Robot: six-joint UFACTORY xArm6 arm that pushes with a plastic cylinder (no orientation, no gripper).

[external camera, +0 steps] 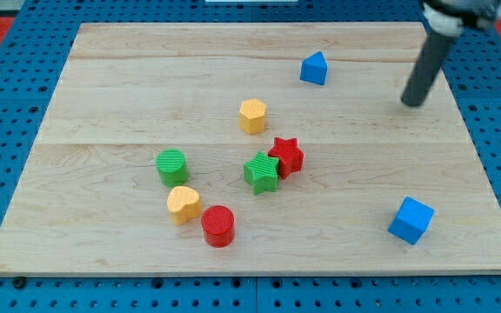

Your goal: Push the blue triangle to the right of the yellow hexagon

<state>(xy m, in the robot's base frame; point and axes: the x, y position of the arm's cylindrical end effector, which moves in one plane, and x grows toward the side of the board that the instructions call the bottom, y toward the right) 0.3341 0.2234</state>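
My tip [414,103] down on desk [129,87], no gripper fitted, well right of blue triangle [314,69]. Triangle near top, up-right of yellow hexagon [252,116], apart.

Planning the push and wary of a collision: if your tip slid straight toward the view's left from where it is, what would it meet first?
My tip would probably pass just below the blue triangle and meet the yellow hexagon first, though depth is hard to judge.
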